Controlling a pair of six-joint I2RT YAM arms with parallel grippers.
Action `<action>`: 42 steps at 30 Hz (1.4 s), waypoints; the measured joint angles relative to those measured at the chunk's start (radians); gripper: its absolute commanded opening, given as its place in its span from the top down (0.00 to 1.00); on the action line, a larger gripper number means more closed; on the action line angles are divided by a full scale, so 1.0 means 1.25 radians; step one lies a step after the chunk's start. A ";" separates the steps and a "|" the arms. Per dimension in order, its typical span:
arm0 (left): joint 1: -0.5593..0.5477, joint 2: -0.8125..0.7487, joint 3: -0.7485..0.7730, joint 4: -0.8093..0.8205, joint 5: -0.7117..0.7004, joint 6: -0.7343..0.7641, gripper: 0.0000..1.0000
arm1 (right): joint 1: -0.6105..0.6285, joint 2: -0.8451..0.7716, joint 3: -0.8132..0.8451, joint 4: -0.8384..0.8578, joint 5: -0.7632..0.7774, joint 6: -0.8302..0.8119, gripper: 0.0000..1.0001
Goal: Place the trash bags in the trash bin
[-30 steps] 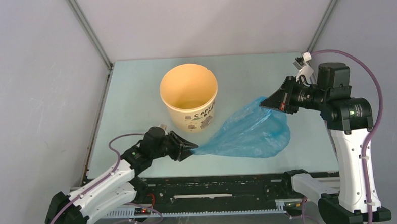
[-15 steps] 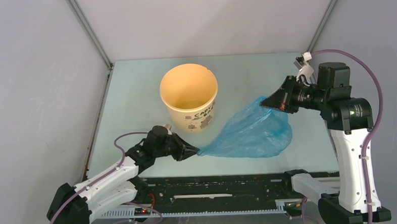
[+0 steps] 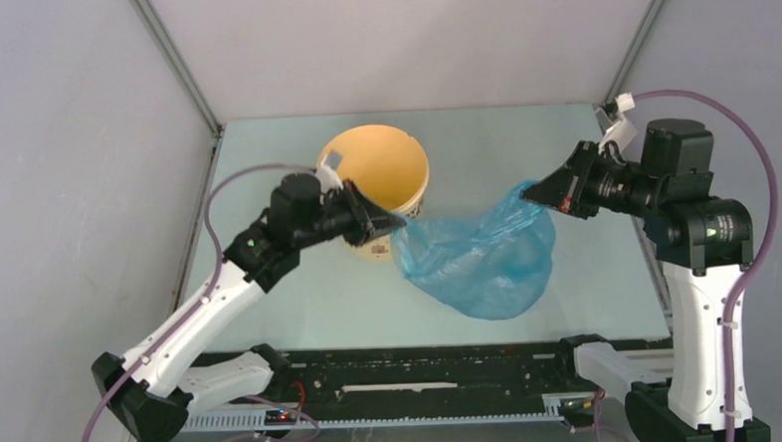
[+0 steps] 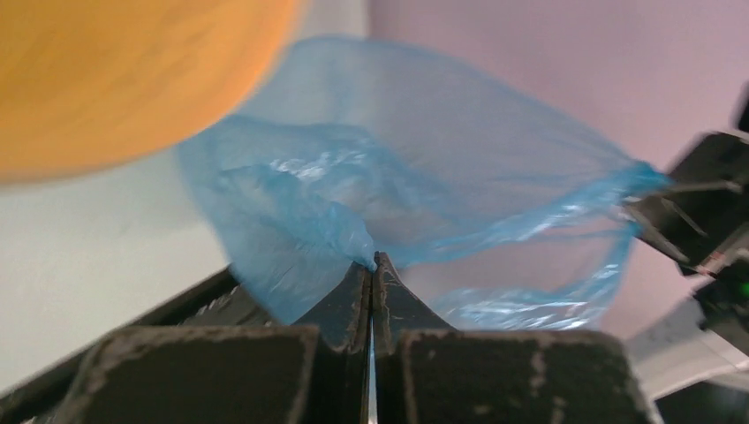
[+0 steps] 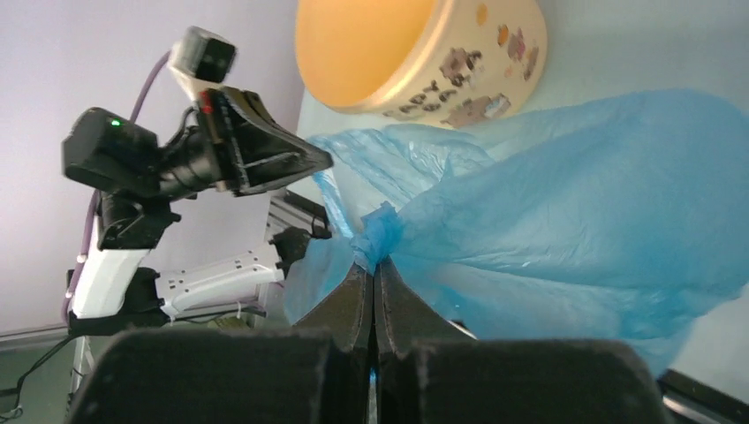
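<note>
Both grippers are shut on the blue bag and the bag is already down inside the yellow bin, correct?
Not inside. The top external view shows the blue bag outside the trash bin, beside its right wall, held between the left gripper and the right gripper. Both are shut on it, as you said.

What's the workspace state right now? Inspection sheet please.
Surface: pale green table, flat, no spills seen.
Job's things: trash bin upright, open, nothing seen inside. Blue trash bag stretched between both grippers beside the bin, not in it.
Clutter: nothing seen.
Grippers: left gripper shut on one bag corner, close to the bin; right gripper shut on the opposite edge.
Cables: purple cables loop along both arms, apart from the bag.
Surroundings: plain grey walls on three sides.
</note>
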 measured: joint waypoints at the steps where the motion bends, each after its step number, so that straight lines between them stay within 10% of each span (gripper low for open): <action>1: 0.000 0.016 0.049 -0.001 0.000 0.023 1.00 | -0.001 0.007 0.020 0.000 0.001 0.002 1.00; 19: 0.032 0.187 0.765 -0.133 -0.125 0.349 1.00 | 0.090 0.184 0.311 0.500 -0.151 0.358 1.00; 29: 0.067 0.036 0.812 -0.197 -0.428 0.484 1.00 | 0.264 0.398 0.364 0.716 -0.163 0.520 1.00; 42: 0.099 0.082 0.709 -0.259 -0.473 0.486 1.00 | 0.170 0.312 0.050 0.727 -0.172 0.557 1.00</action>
